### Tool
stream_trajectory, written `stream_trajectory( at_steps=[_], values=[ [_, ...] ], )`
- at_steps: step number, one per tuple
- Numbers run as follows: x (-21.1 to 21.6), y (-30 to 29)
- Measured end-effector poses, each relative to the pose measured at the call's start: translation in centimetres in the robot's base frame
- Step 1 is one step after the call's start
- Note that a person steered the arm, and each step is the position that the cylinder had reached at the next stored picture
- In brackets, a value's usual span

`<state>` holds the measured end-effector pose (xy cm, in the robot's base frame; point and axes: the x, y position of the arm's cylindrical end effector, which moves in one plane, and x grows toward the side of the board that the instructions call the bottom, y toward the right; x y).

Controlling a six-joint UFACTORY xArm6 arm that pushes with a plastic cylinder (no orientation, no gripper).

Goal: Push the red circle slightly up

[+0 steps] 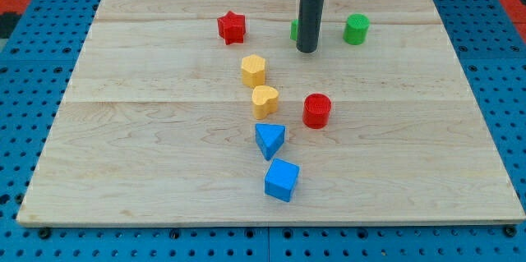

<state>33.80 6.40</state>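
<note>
The red circle [316, 111] stands a little right of the board's middle. My tip [306, 49] is on the board above it toward the view's top, well apart from it, with bare wood between. The rod rises straight to the view's top edge. It hides most of a green block [293, 30] just left of it. The red star [232, 27] lies to the tip's left.
A green circle [356, 29] stands right of the rod. A yellow hexagon [254, 70] and a yellow heart [265, 100] lie left of the red circle. A blue triangle [269, 140] and a blue cube [282, 180] lie below. The wooden board [123, 155] sits on a blue pegboard.
</note>
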Motion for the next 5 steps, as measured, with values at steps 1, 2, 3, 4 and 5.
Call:
stream_trajectory(
  at_steps=[1, 2, 3, 4, 5],
  values=[
    [0.2, 0.1],
    [-0.2, -0.1],
    [-0.6, 0.5],
    [-0.6, 0.9],
    [4.2, 5.7]
  ],
)
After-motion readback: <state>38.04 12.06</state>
